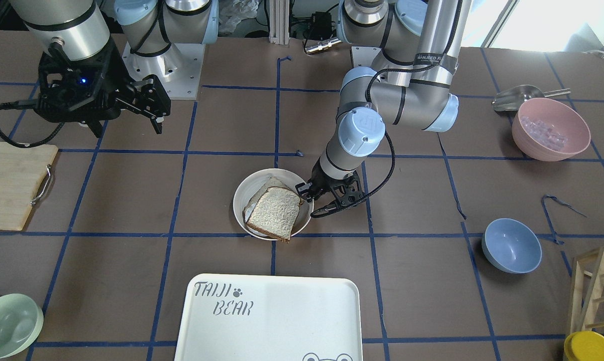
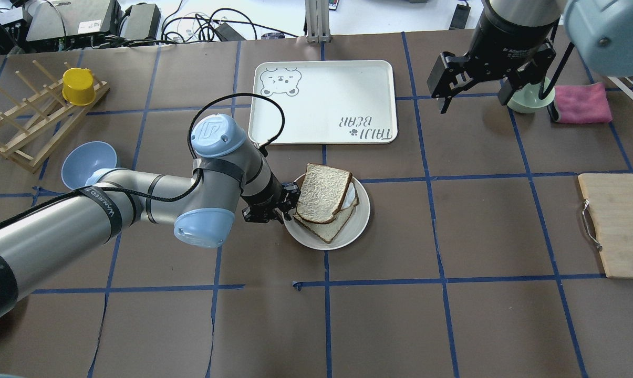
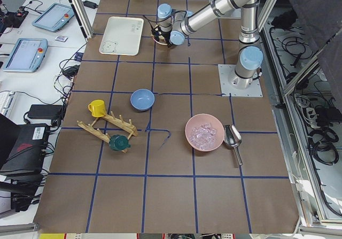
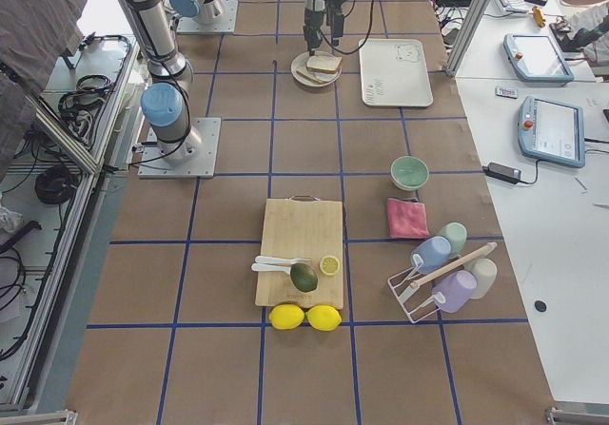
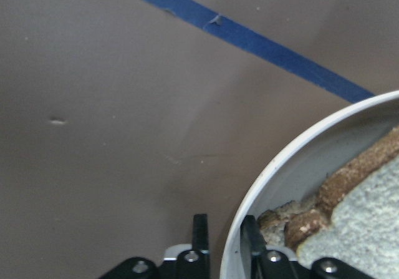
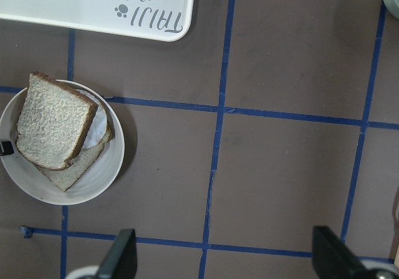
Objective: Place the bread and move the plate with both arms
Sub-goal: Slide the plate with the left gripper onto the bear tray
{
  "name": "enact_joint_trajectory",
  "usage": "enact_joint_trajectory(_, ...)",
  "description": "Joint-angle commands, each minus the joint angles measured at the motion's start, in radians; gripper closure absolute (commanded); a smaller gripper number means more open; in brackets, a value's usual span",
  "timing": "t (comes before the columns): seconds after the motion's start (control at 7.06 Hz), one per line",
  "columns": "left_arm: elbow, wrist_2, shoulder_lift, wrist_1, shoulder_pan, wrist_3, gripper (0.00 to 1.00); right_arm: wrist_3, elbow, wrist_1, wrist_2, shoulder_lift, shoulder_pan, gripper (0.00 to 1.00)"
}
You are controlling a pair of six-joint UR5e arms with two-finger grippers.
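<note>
Bread: we see the bread, pale grey-white with a dark brown crust. It is the top slice of a stack on the plate and lies slightly askew, with its far corner poking past the rim on the tray side.
Under the bread: a tanner lower slice lies flat, and something white shows between the two; we cannot tell what it is.
Plate: the plate is round and cream-white. It sits near the middle of the table, over a crossing of blue tape lines.
Left gripper: the left gripper is at the plate's edge on the robot's left. In the wrist view we see one finger outside the rim and one inside, closing on it, close to the bread's crust.
Right gripper: the right gripper hangs high over the table's far right, well apart from the plate, with its fingers spread wide and nothing between them.
Tray: the TAIJI BEAR tray lies just beyond the plate and does not touch it.
Farther out: we note a blue bowl behind the left arm. A wooden board is at the right edge, and a green bowl and a pink cloth are behind the right gripper.
</note>
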Motion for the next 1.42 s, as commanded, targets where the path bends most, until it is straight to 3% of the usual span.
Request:
enact_joint_trajectory(0.0, 0.005, 0.000, -0.002, 0.003, 0.000, 0.007, 1.00, 0.000, 0.000, -0.002, -0.001, -0.001, 0.002, 0.00)
enact_joint_trajectory(0.28, 0.013, 0.000, 0.032, 0.025, 0.004, 0.010, 1.00, -0.003, 0.000, -0.008, -0.051, -0.001, 0.000, 0.00)
enact_joint_trajectory(0.71, 0.192, -0.007, -0.011, 0.007, 0.040, -0.062, 1.00, -0.003, 0.000, -0.007, -0.054, -0.001, 0.004, 0.00)
enact_joint_trajectory(0.99, 0.267, -0.036, -0.054, 0.011, 0.058, -0.070, 1.00, 0.000, 0.000, -0.007, -0.056, -0.001, 0.002, 0.00)
enact_joint_trajectory(1.28, 0.410, -0.109, -0.179, 0.014, 0.104, -0.066, 1.00, 0.000, 0.000, -0.007, -0.056, -0.001, 0.002, 0.00)
